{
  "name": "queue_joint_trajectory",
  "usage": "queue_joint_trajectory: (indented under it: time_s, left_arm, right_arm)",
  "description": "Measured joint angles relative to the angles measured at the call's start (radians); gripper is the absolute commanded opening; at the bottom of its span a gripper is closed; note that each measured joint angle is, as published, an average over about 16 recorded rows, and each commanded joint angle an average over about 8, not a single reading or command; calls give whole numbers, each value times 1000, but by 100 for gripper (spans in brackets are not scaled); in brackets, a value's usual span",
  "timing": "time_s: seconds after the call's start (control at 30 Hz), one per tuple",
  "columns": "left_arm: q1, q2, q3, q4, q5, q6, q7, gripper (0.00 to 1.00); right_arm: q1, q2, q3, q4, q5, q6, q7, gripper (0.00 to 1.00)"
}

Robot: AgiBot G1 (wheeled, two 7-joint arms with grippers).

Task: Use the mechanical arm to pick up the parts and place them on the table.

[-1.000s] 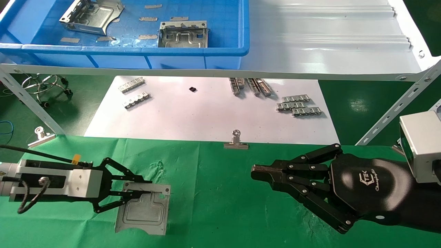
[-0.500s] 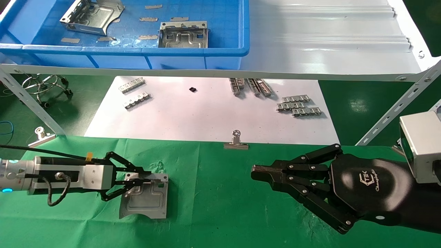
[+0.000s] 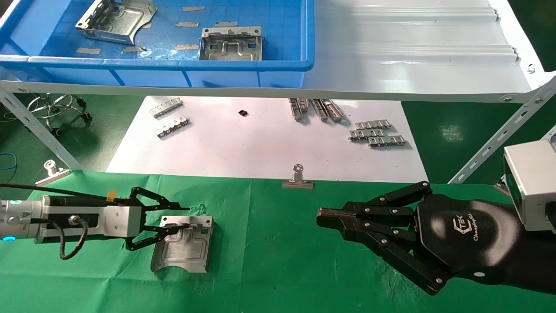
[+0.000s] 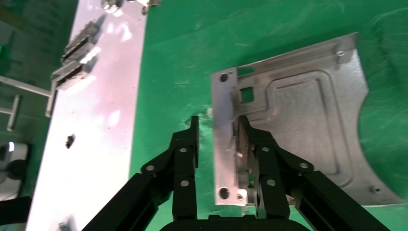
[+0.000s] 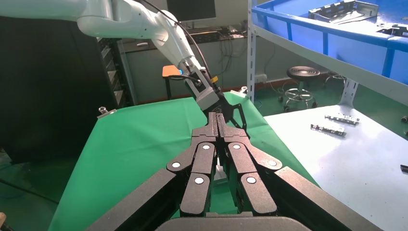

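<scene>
Parts are counted as three: one plate lies flat on the green tabletop toward its left side, and two more plates rest inside the blue bin on the white shelf. The plate on the tabletop is seen with its concave-cut edge toward the near side and its tabbed rim toward the far side. The left tool is positioned at that rim with its fingers spread apart; in the left wrist view the rim stands in the gap, one finger lying against its inner face and the other finger clear of it, so nothing is clamped. The right tool is held above the right half of the tabletop, well apart from the plate, its fingers pressed together with nothing between them. Beyond the tabletop a white paper sheet carries several small chain-like strips: two at its left and a cluster at its right. Two binder clips are seen on the cloth's far edge.
</scene>
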Motion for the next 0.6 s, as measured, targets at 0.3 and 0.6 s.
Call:
queue_joint_trajectory:
  time_s: [0.3,0.6]
  left_arm:
    - [-11,-36,-14,-45,-48,85,-125,100]
    - [26,-88,-52,-190,-102,125,-312,100]
  right_arm:
    - [0,0,0,0,0,0,0,0]
    - [0,0,0,0,0,0,0,75]
